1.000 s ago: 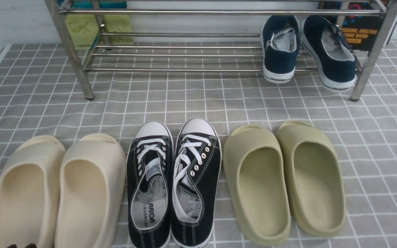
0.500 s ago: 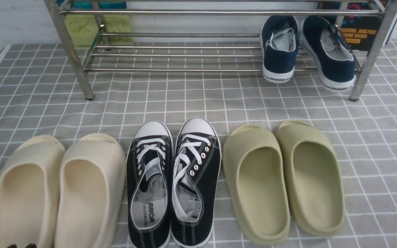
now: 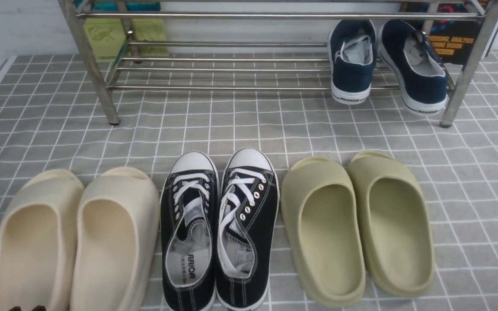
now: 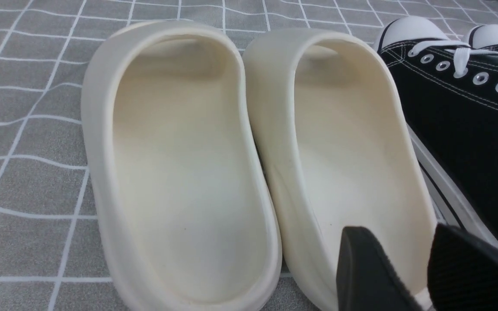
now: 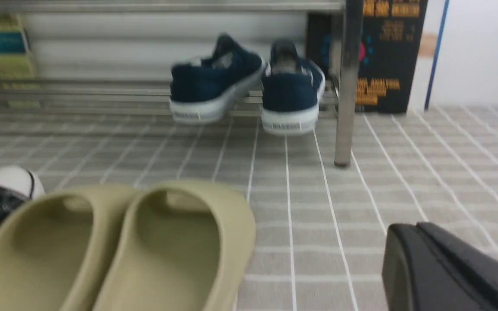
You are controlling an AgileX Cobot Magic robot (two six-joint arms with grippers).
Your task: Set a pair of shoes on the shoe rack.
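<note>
The pair of shoes, two navy slip-ons with white soles, stands on the low shelf of the shoe rack (image 3: 231, 69) at its right end, heels towards me. One shoe (image 3: 352, 60) sits straight and the other (image 3: 417, 65) angles out beside the rack's right leg. The right wrist view shows both shoes (image 5: 214, 82) (image 5: 292, 86) from afar, blurred. My left gripper (image 4: 398, 233) is open above the heel of a cream slipper (image 4: 352, 142); only its tips (image 3: 26, 308) show in the front view. My right gripper (image 5: 417, 226) is shut and empty, low over the floor.
In a row on the grey checked mat (image 3: 249, 125) lie a pair of cream slippers (image 3: 76, 242), black lace-up sneakers (image 3: 218, 224) and olive slippers (image 3: 357, 224). Books (image 3: 119, 34) lean behind the rack's left end and a dark book (image 3: 452, 43) behind its right.
</note>
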